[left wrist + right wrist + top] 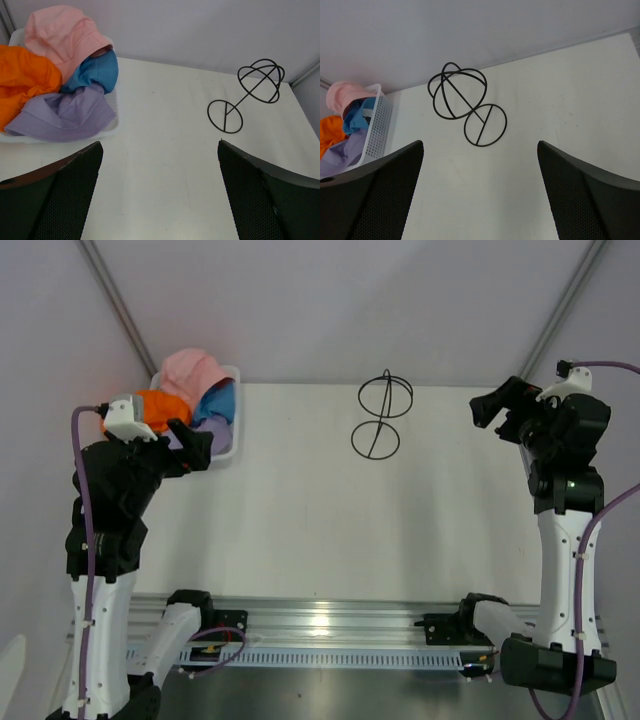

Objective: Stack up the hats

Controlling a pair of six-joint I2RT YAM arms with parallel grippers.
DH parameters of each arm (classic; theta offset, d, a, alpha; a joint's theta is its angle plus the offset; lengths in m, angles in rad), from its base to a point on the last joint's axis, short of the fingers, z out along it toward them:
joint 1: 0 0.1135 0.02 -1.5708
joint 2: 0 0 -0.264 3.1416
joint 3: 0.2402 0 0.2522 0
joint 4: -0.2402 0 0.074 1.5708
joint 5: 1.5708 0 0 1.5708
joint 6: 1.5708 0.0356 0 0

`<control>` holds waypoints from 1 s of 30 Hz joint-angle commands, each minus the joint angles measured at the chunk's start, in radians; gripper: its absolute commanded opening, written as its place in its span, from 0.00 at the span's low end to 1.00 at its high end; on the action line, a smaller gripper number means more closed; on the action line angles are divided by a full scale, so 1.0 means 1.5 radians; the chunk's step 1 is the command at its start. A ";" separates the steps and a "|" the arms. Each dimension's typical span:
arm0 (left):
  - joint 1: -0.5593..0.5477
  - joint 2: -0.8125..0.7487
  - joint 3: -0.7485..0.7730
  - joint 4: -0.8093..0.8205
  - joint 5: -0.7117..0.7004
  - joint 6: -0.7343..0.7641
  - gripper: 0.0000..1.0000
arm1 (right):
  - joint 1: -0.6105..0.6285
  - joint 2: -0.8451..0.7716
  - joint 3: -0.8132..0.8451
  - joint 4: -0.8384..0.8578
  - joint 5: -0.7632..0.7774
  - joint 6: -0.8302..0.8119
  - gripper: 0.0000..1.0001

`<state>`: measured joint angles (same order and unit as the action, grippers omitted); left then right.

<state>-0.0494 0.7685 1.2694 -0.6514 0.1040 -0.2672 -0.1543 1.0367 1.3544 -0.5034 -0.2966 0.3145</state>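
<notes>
Four hats sit heaped in the white mesh basket [114,119] at the table's [300,520] far-left corner. The orange hat [22,80] is leftmost, the pink hat [62,35] on top at the back, the blue hat [95,72] tucked under the pink, and the lavender hat [65,115] drapes over the near rim. None is stacked yet.

Risk: the hats overlap, so a pinch on one likely drags a neighbour out or tips the light basket. The soft brims may also fold and slip.

The left gripper [160,146] hovers near the basket, jaws wide apart, empty. The black wire stand [242,96] sits mid-table, well apart from the basket. It is clear of the left arm but would be in the way of a cross-reach from the right. The right gripper [480,145] hangs far right, jaws apart, empty.
</notes>
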 commanded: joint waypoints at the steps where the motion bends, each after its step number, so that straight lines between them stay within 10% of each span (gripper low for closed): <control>1: -0.002 -0.008 -0.006 -0.010 -0.040 0.019 1.00 | 0.010 0.007 0.025 0.016 -0.005 -0.006 1.00; 11: -0.002 0.047 0.017 -0.053 -0.066 0.005 1.00 | 0.038 0.053 0.041 0.021 0.021 -0.020 1.00; 19: 0.045 0.329 0.223 -0.044 -0.147 -0.008 1.00 | 0.051 0.097 0.031 0.055 -0.003 -0.006 1.00; 30: 0.107 0.744 0.542 0.010 -0.011 -0.110 1.00 | 0.054 0.120 -0.011 0.108 0.014 0.018 1.00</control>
<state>0.1135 1.7981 1.9480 -0.6689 0.0383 -0.3363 -0.0795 1.2022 1.3422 -0.4080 -0.2882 0.3233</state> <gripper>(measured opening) 0.994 0.993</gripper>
